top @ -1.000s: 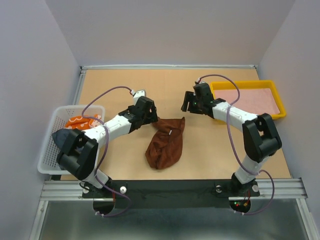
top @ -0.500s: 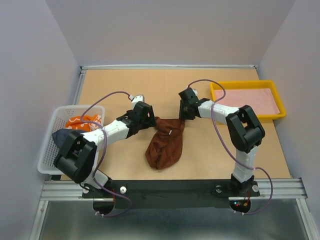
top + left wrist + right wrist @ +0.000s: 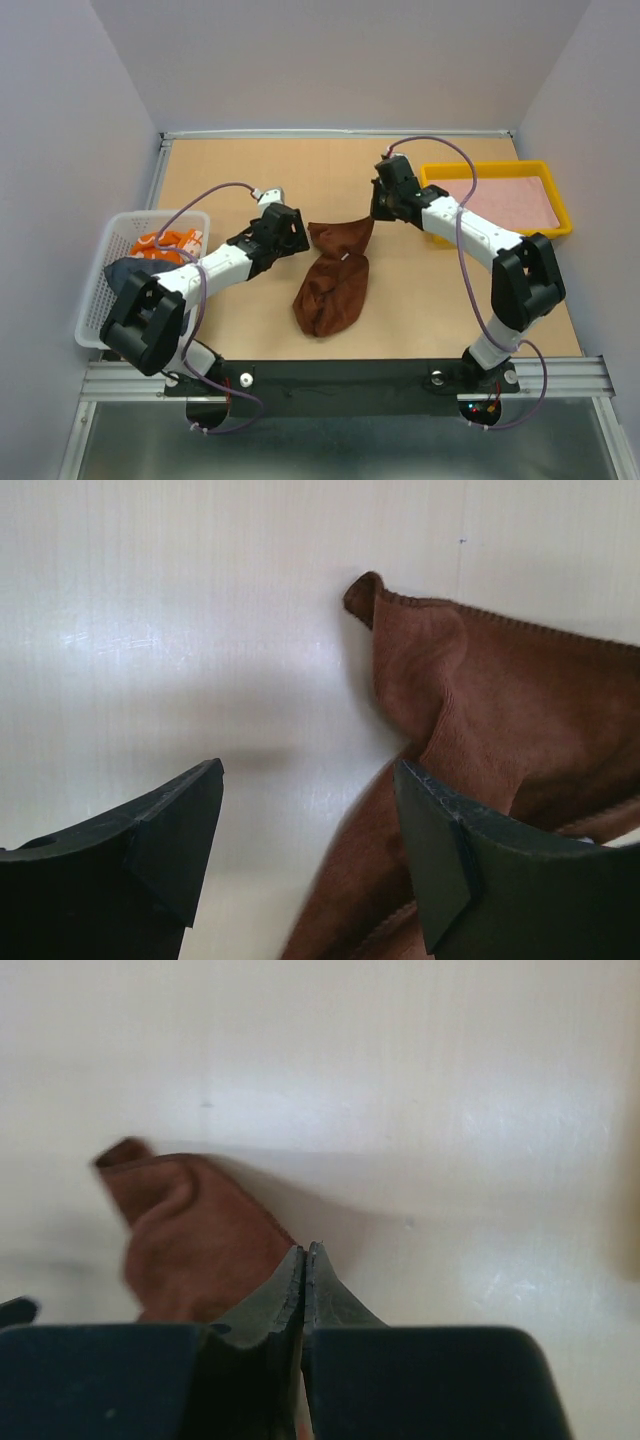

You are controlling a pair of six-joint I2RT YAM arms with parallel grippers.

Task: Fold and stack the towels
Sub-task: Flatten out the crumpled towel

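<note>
Pinching a brown towel corner w/ the right pincer, left pincer spread beside it

Far left in the top view, a white mesh plastic basket (image 3: 92, 322) sits at the table edge. It holds an orange white-patterned cloth (image 3: 165, 243) and a dark navy cloth (image 3: 124, 270), both bunched up. Neither wrist cam catches these.

Next over, the left gripper (image 3: 298, 236) reaches across the tan table top (image 3: 230, 165) to the left edge of the reddish-brown soft towel (image 3: 335, 285). From above, its fingers are too small to judge. The left wrist cam settles it: the left gripper (image 3: 305, 825) is spread wide, w/ bare table betw. the two black fingers (image 3: 165, 830) and nothing held. The towel (image 3: 500, 710) lies just beside the right-hand finger and partly under it. That cam also shows a curled-up towel corner w/ a stitched hem, not made out from above.

Centre: the towel lies crumpled on the table, long axis running near to far. Its far edge is stretched from beside the left gripper across to the right one. A small white tag (image 3: 344, 259) shows on it, too small to read.

Right of that, the right gripper (image 3: 378, 212) meets the towel's far right corner. On the right wrist cam, the gripper (image 3: 303, 1260) has its fingers pressed together w/ the towel (image 3: 190, 1225) running in under them at the left, so it's pinching the towel edge.

Far right, top view only: a yellow plastic tray (image 3: 495, 167) w/ a flat pink cloth (image 3: 505, 203) in it, well apart from the brown towel.
</note>
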